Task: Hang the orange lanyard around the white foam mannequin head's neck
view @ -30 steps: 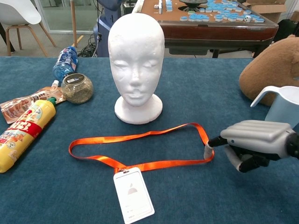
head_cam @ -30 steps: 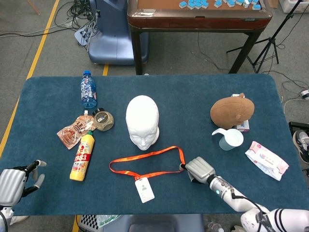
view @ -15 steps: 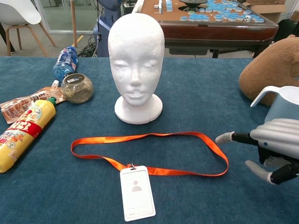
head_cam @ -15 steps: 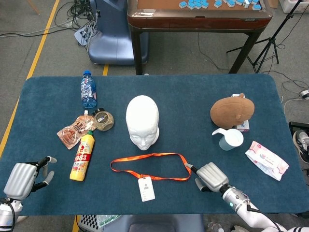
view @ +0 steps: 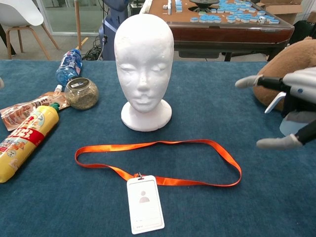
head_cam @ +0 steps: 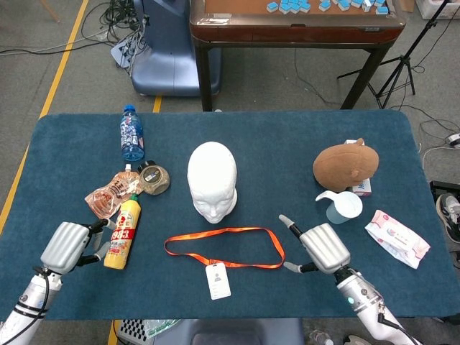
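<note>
1. Two hands frame the work. The left hand (head_cam: 66, 246) hovers over the table's near left corner with nothing in it; its fingers reach out ahead of the palm, half open and apart.
2. Just beyond that hand's fingertips lies a yellow squeeze bottle (head_cam: 122, 233) on its side, with a crumpled snack pouch (head_cam: 108, 195), a small lidded jar (head_cam: 153, 177) and a blue water bottle (head_cam: 131, 133) further out. These look like bystanders to the task, so the hand probably means to pass inward of them toward the strap.
3. To the left hand's inner side, the orange lanyard (view: 158, 163) lies flat on the blue cloth in a long, narrow loop, held by neither hand, its white badge holder (view: 145, 203) trailing toward the robot.
4. Beyond the loop, the white foam mannequin head (view: 144, 69) stands upright facing the robot, neck bare; the hanging is not yet done.
5. Just outward of the loop's far end, the right hand (head_cam: 322, 246) hangs above the cloth, fingers (view: 246, 81) spread and empty, well placed to pinch that end.
6. Further out past it sit a brown plush toy (head_cam: 346, 164), a pale blue pitcher (head_cam: 343, 207) and a tissue pack (head_cam: 397, 238).
</note>
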{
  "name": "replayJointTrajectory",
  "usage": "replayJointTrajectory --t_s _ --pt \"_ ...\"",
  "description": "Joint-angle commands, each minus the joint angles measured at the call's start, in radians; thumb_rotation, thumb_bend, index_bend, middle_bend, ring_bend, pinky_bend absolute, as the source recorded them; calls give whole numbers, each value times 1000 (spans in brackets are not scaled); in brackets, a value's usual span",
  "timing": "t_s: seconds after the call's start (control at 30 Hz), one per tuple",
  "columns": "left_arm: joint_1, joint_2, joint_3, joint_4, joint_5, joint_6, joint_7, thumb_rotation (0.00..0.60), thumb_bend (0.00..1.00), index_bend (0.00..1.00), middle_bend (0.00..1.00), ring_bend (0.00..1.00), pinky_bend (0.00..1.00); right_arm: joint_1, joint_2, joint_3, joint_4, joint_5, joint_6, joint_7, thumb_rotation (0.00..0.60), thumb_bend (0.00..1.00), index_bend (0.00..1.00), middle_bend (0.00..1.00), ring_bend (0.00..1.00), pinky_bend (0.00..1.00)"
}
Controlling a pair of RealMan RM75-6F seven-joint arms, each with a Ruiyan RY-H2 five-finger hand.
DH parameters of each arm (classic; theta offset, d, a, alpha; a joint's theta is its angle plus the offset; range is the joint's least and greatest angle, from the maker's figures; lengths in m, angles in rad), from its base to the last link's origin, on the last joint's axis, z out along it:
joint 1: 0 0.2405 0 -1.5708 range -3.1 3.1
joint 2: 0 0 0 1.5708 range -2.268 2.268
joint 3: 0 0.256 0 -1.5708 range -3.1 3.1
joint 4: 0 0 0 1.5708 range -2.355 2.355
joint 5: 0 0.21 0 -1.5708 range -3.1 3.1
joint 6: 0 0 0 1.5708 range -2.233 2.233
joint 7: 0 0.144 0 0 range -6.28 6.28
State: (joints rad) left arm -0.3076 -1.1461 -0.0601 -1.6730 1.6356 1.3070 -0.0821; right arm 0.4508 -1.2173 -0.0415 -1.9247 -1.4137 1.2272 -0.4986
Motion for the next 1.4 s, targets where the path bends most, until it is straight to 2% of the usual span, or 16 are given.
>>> replayJointTrajectory --t_s 0.03,0.27,0.67,1.03,1.4 --pt "-75 0 -7 -31 -26 -116 19 600 329 403 770 799 880 -17 33 21 -27 -5 27 8 381 166 0 1000 1000 1000" --pt "-182 -63 -33 -25 -94 -271 70 600 329 404 793 819 892 -41 78 40 -48 4 52 20 381 167 0 1000 1000 1000" --pt "-327 -182 -74 -3 -358 -495 228 600 329 433 806 833 922 -61 98 43 -33 11 33 44 379 167 0 1000 1000 1000" --pt "-409 -267 -68 29 -576 -525 419 600 329 372 813 842 928 -69 93 40 -21 13 5 53 378 166 0 1000 1000 1000" --pt "-483 -344 -52 86 -742 -514 527 600 328 398 820 849 932 -83 98 41 -9 16 -3 69 378 166 0 1000 1000 1000"
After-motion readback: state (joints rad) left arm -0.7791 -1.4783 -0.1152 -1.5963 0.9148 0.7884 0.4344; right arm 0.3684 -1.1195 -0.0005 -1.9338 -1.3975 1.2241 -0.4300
